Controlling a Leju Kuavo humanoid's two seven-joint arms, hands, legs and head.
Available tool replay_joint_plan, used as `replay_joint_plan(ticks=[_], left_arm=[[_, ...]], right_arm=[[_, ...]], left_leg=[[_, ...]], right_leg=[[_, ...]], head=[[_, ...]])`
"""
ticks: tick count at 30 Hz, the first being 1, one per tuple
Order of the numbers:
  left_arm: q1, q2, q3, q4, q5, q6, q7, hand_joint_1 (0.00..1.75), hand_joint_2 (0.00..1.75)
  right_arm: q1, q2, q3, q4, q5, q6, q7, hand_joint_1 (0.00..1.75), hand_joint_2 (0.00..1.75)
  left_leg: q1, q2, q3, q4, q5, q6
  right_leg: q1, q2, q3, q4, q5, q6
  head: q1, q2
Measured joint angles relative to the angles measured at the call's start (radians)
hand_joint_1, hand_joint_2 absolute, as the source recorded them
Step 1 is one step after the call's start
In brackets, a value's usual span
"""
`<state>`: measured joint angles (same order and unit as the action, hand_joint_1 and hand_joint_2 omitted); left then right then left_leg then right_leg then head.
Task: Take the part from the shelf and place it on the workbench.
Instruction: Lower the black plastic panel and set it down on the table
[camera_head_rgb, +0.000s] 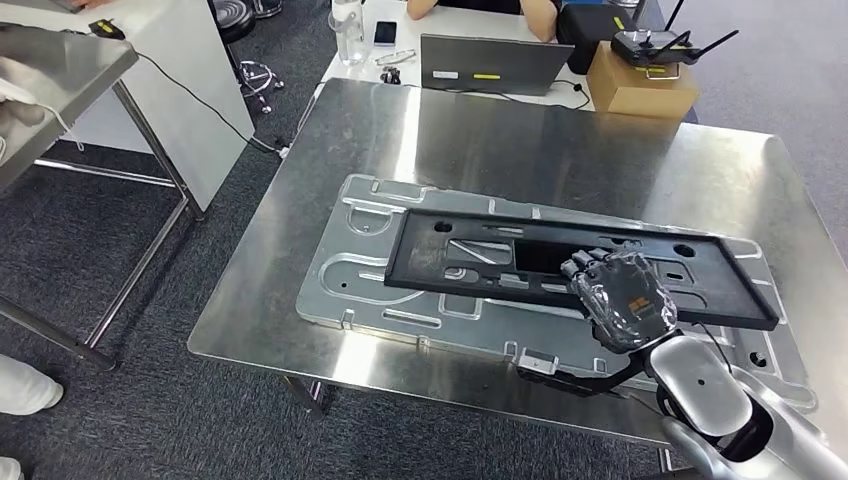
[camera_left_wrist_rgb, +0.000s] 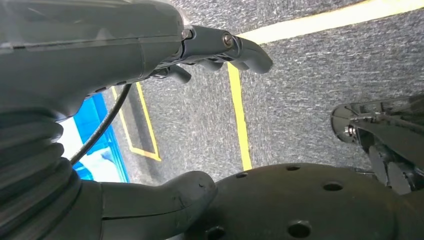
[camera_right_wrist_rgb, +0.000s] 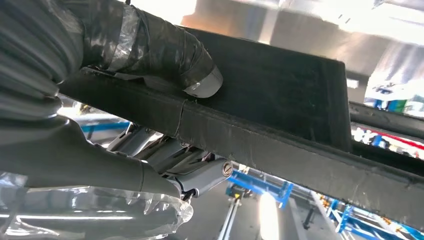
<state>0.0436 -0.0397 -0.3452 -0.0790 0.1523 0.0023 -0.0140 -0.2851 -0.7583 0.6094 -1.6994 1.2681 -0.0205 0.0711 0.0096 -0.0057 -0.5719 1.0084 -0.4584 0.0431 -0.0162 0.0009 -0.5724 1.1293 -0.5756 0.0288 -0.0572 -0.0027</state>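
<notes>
My right hand grips the black part's near edge, fingers above, thumb beneath, over the silver plate at the counter's centre; my left hand hangs empty, fingers apart.

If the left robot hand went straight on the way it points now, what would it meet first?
Probably the grey carpet floor near a yellow line; the left robot hand holds nothing, and the way looks free, though depth is unclear.

Dark grey carpet; white desk behind; steel table at left.
</notes>
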Motion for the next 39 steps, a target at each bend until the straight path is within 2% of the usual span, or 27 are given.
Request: replay_joint_plan(ticks=[2, 3, 4, 6, 7, 8, 10, 13, 14, 15, 17, 18, 19, 20, 22, 23, 24, 26, 28, 33, 37, 39], left_arm=[[0.0, 0.0, 0.0, 0.0, 0.002, 0.0, 0.0, 0.0, 1.75], [0.0, 0.0, 0.0, 0.0, 0.003, 0.001, 0.0, 0.0, 1.75], [0.0, 0.0, 0.0, 0.0, 0.005, 0.002, 0.0, 0.0, 1.75], [0.0, 0.0, 0.0, 0.0, 0.008, 0.004, -0.001, 0.0, 1.75], [0.001, -0.001, -0.001, 0.0, 0.009, 0.006, -0.001, 0.0, 1.75], [0.001, -0.001, -0.001, 0.0, 0.009, 0.007, -0.001, 0.0, 1.75], [-0.001, -0.001, -0.001, 0.0, 0.009, 0.009, -0.001, 0.0, 1.75], [-0.007, 0.0, -0.002, 0.0, 0.01, 0.01, -0.001, 0.0, 1.75], [-0.008, 0.0, -0.002, 0.0, 0.01, 0.01, -0.001, 0.0, 1.75], [-0.008, 0.001, -0.002, 0.0, 0.011, 0.01, -0.001, 0.0, 1.75], [-0.008, 0.001, -0.002, 0.0, 0.016, 0.011, -0.001, 0.0, 1.75], [-0.008, 0.001, -0.002, 0.0, 0.019, 0.012, -0.002, 0.0, 1.75], [-0.007, 0.001, -0.002, 0.0, 0.024, 0.012, -0.003, 0.0, 1.75], [-0.005, 0.001, -0.002, 0.0, 0.028, 0.011, -0.005, 0.0, 1.75], [-0.002, 0.001, -0.002, 0.0, 0.034, 0.01, -0.008, 0.0, 1.75], [-0.002, 0.001, -0.002, 0.001, 0.037, 0.01, -0.009, 0.0, 1.75], [-0.002, 0.002, -0.003, 0.001, 0.039, 0.009, -0.009, 0.0, 1.75], [-0.005, 0.001, -0.003, 0.002, 0.042, 0.007, -0.008, 0.0, 1.75], [-0.006, 0.0, -0.004, 0.002, 0.043, 0.003, -0.005, 0.0, 1.75], [-0.007, 0.0, -0.006, 0.002, 0.044, 0.004, -0.005, 0.0, 1.75], [-0.009, 0.0, -0.01, 0.002, 0.047, 0.01, -0.011, 0.0, 0.0], [-0.01, 0.0, -0.015, 0.002, 0.05, 0.01, -0.012, 0.0, 0.0]], right_arm=[[0.01, -0.003, -0.006, -0.001, 0.0, 0.0, 0.0, 1.69, 1.75], [0.017, -0.003, -0.007, 0.0, 0.0, 0.0, -0.001, 1.69, 1.75], [0.022, -0.003, -0.008, 0.0, 0.0, 0.001, -0.002, 1.69, 1.75], [0.028, -0.003, -0.013, -0.001, 0.0, 0.001, -0.004, 1.69, 1.75], [0.029, -0.003, -0.016, -0.001, 0.0, 0.002, -0.005, 1.69, 1.75], [0.029, -0.003, -0.019, -0.001, -0.001, 0.002, -0.006, 1.69, 1.75], [0.031, -0.004, -0.023, -0.002, -0.001, 0.002, -0.006, 1.69, 1.75], [0.034, -0.005, -0.029, -0.003, -0.001, 0.003, -0.009, 1.69, 1.75], [0.034, -0.005, -0.031, -0.003, -0.001, 0.003, -0.009, 1.69, 1.75], [0.034, -0.005, -0.033, -0.003, -0.002, 0.003, -0.01, 1.69, 1.75], [0.035, -0.005, -0.035, -0.003, -0.003, 0.004, -0.011, 1.69, 1.75], [0.037, -0.004, -0.035, -0.003, -0.005, 0.006, -0.013, 1.69, 1.75], [0.039, -0.003, -0.035, -0.003, -0.007, 0.007, -0.014, 1.69, 1.75], [0.041, -0.002, -0.035, -0.003, -0.009, 0.008, -0.015, 1.69, 1.75], [0.047, -0.001, -0.036, -0.003, -0.013, 0.01, -0.015, 1.69, 1.75], [0.049, -0.001, -0.036, -0.002, -0.014, 0.011, -0.015, 1.27, 1.31], [0.052, 0.001, -0.037, -0.002, -0.015, 0.013, -0.015, 0.85, 0.87], [0.06, 0.004, -0.037, 0.001, -0.018, 0.016, -0.016, 0.0, 0.0], [0.066, 0.009, -0.037, 0.006, -0.023, 0.018, -0.018, 0.0, 0.0], [0.088, 0.041, -0.03, 0.034, -0.034, 0.019, -0.025, 0.0, 0.0], [0.091, 0.068, -0.016, 0.058, -0.046, 0.018, -0.032, 0.0, 0.0], [0.089, 0.078, -0.009, 0.064, -0.053, 0.018, -0.036, 0.0, 0.0]], left_leg=[[0.0, 0.0, 0.011, -0.001, -0.011, 0.005], [0.0, -0.001, 0.019, -0.001, -0.018, 0.005], [0.0, -0.002, 0.029, 0.0, -0.026, 0.004], [0.0, -0.004, 0.056, -0.001, -0.045, -0.002], [-0.002, -0.005, 0.066, -0.001, -0.055, -0.007], [-0.003, -0.005, 0.073, -0.001, -0.063, -0.012], [-0.005, -0.005, 0.075, -0.004, -0.071, -0.023], [-0.005, -0.002, 0.078, 0.008, -0.091, -0.038], [-0.006, -0.001, 0.064, 0.042, -0.107, -0.042], [-0.005, -0.001, 0.034, 0.098, -0.13, -0.045], [-0.005, -0.001, -0.054, 0.236, -0.17, -0.048], [-0.005, -0.001, -0.09, 0.281, -0.17, -0.048], [-0.005, -0.001, -0.11, 0.289, -0.15, -0.046], [-0.006, -0.001, -0.112, 0.258, -0.11, -0.043], [-0.01, -0.001, -0.076, 0.136, -0.016, -0.029], [-0.012, -0.001, -0.057, 0.083, 0.011, -0.021], [-0.014, -0.001, -0.044, 0.048, 0.022, -0.017], [-0.016, -0.002, -0.036, 0.024, 0.017, -0.019], [-0.017, -0.004, -0.035, 0.021, 0.014, -0.024], [-0.017, -0.004, -0.033, 0.021, 0.008, -0.017], [-0.017, -0.004, -0.032, 0.021, 0.007, -0.015], [-0.017, -0.004, -0.032, 0.021, 0.007, -0.015]], right_leg=[[0.0, 0.0, -0.086, 0.131, -0.037, 0.005], [-0.001, 0.0, -0.117, 0.165, -0.033, 0.006], [-0.002, 0.0, -0.13, 0.161, -0.006, 0.006], [-0.004, 0.0, -0.103, 0.051, 0.09, 0.002], [-0.001, 0.0, -0.082, -0.007, 0.127, -0.002], [0.001, 0.0, -0.062, -0.054, 0.144, -0.007], [0.008, 0.0, -0.049, -0.081, 0.133, -0.017], [0.002, 0.003, -0.037, -0.093, 0.119, -0.033], [-0.001, 0.002, -0.029, -0.097, 0.115, -0.04], [-0.001, 0.001, -0.022, -0.098, 0.111, -0.046], [0.002, -0.002, -0.011, -0.099, 0.1, -0.054], [0.004, -0.002, -0.004, -0.098, 0.094, -0.055], [0.005, -0.001, 0.005, -0.098, 0.088, -0.056], [0.007, 0.0, 0.015, -0.098, 0.081, -0.055], [0.01, 0.001, 0.035, -0.098, 0.065, -0.053], [0.012, 0.002, 0.04, -0.098, 0.059, -0.05], [0.013, 0.002, 0.042, -0.096, 0.054, -0.047], [0.015, 0.001, 0.038, -0.094, 0.05, -0.044], [0.014, 0.0, 0.039, -0.097, 0.049, -0.044], [0.014, -0.001, 0.045, -0.106, 0.047, -0.041], [0.014, -0.001, 0.047, -0.107, 0.047, -0.039], [0.014, -0.001, 0.047, -0.108, 0.048, -0.038]], head=[[0.0, 0.0], [0.0, 0.0], [0.0, 0.0], [0.0, 0.0], [0.0, 0.0], [0.0, 0.0], [0.001, 0.0], [0.0, 0.0], [0.0, 0.0], [0.0, 0.0], [0.0, 0.0], [0.0, 0.0], [0.0, 0.0], [0.0, 0.0], [0.0, 0.0], [0.0, 0.0], [0.0, 0.0], [0.0, 0.0], [0.001, 0.0], [0.001, 0.0], [0.001, 0.0], [0.001, 0.0]])
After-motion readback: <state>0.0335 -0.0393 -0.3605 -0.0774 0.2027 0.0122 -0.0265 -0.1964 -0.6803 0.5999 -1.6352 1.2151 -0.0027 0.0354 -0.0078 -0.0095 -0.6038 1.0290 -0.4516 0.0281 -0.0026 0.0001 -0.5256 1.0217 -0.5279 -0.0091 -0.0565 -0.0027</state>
